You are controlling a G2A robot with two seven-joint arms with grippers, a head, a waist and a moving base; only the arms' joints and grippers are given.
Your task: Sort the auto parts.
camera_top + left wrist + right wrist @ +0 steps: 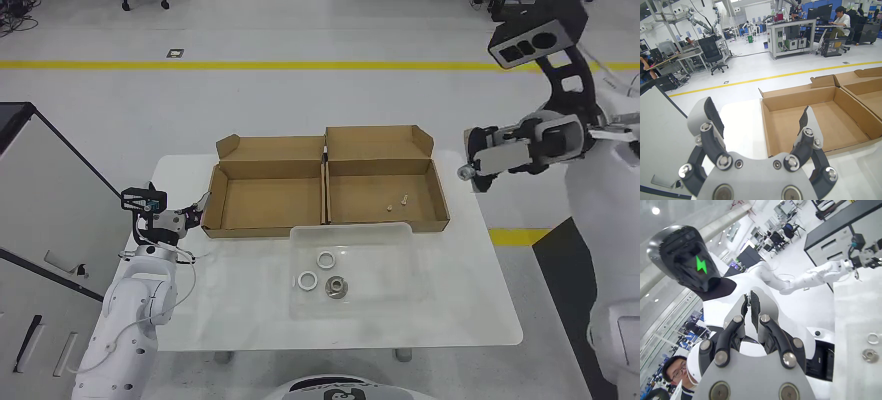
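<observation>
While the right gripper [749,300] hangs raised just off the outer side of the right cardboard box [438,205], its fingers clenched on a small threaded bolt [747,298], the step in hand looks like carrying that bolt to its box. The next move would call for bringing it over the box floor, lowering, and letting go. That box holds two small pale fasteners [389,208], which suggests bolts belong there. The left cardboard box [213,205] has nothing in it. The clear tray [385,300], on the worktop [470,290] in front of the boxes, holds two white rings [326,259] and a metal flanged nut [337,288]. The left gripper [758,111], fingers spread and released, sits by the left box's outer corner.
</observation>
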